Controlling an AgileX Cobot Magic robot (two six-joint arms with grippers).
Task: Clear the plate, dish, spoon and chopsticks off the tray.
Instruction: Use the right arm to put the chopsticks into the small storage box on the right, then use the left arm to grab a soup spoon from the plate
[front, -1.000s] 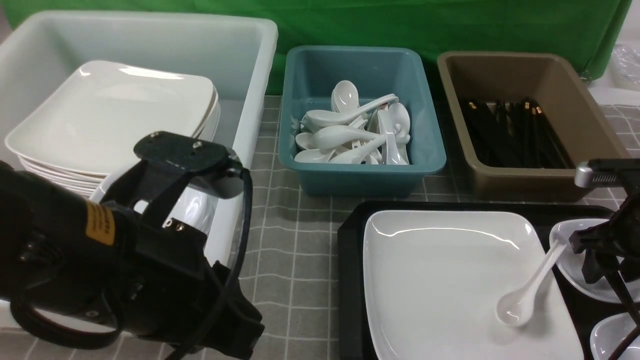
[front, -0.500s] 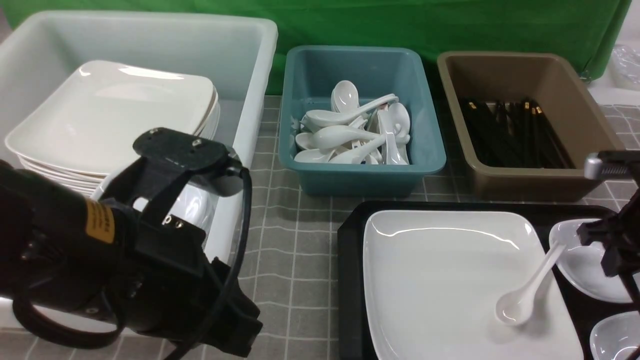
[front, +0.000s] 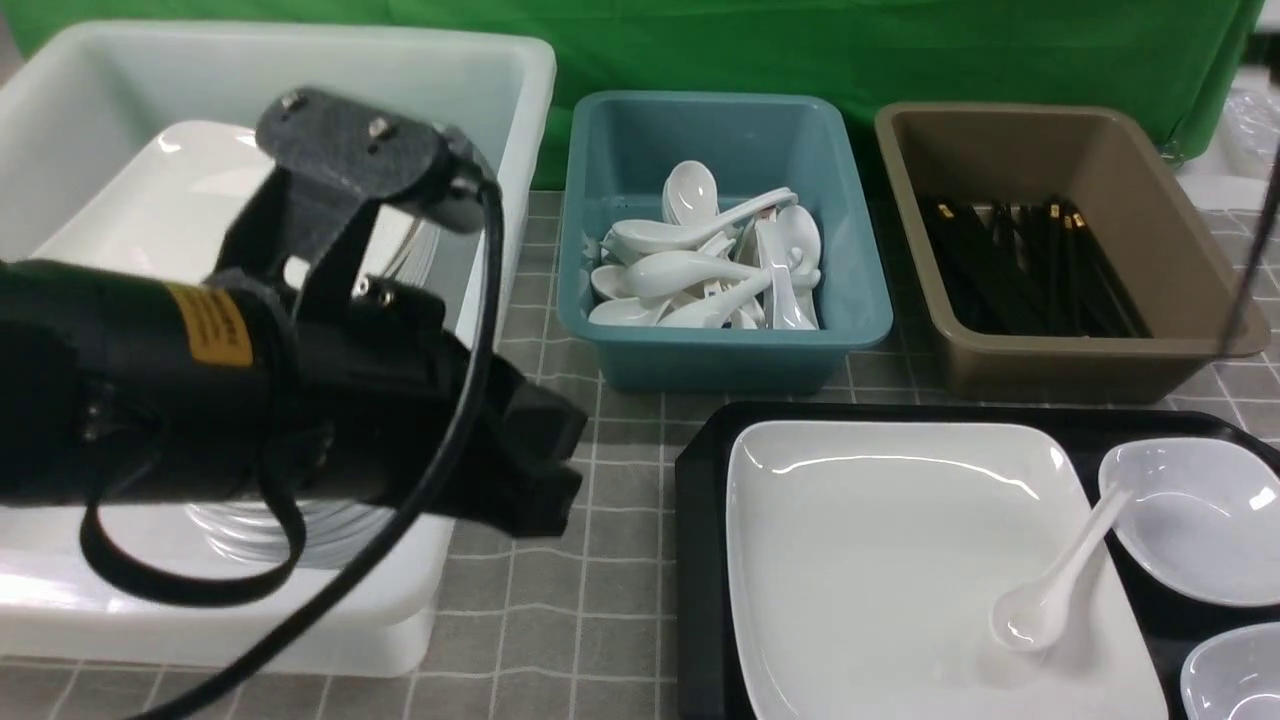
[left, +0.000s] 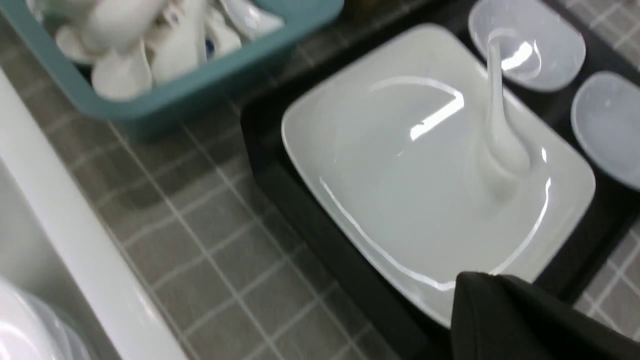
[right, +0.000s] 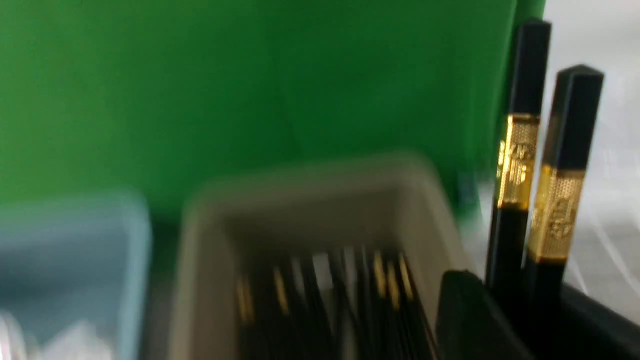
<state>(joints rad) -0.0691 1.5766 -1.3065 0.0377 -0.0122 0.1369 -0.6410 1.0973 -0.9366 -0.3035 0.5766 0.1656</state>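
Since the plate (front: 880, 560) on the tray (front: 700, 560) looks heavy, slick and breakable, we would grip its rim, and take the light spoon (front: 1050, 590) resting on it by the handle. Our right end effector (right: 525, 310) pinches the stiff chopsticks (right: 517, 160) aloft; our left end effector (front: 540, 460) is pressed together.

Front camera looks forward; left wrist camera, close, looks down beyond the left pincer (left: 500, 310) onto the plate (left: 400, 165) both share; right's faces the brown bin (right: 310, 200).
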